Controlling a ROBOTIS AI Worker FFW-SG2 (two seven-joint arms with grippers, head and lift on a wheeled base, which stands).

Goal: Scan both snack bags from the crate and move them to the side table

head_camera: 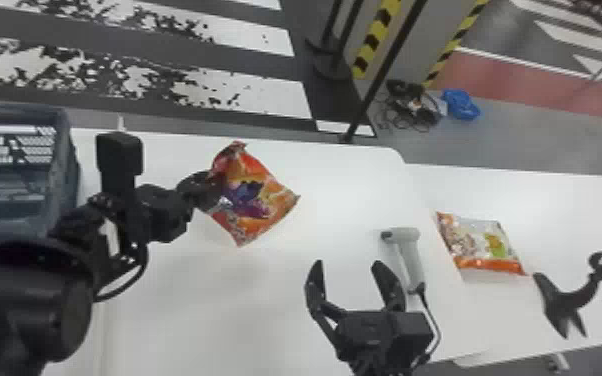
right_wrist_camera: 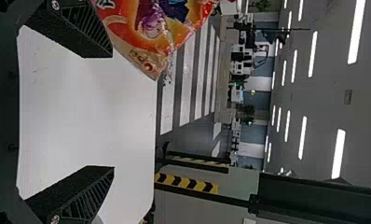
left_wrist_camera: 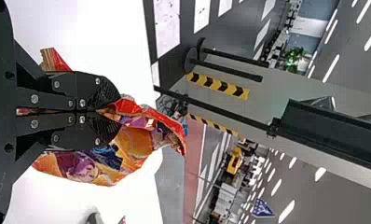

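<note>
In the head view my left gripper holds the orange-red snack bag by its left side, above the white table. The left wrist view has my left gripper shut on that bag, its film bunched around the fingertips. My right gripper stands open beside the scanner, nothing between its fingers; in the right wrist view the right gripper has its fingers wide apart, with the orange bag past one finger. The grey scanner lies on the table. The other snack bag lies flat on the side table.
At the far left stands the dark blue crate. A black bird-shaped object is at the right, near the second bag. The scanner's cable runs behind my right gripper. A dark pole rises beyond the table's far edge.
</note>
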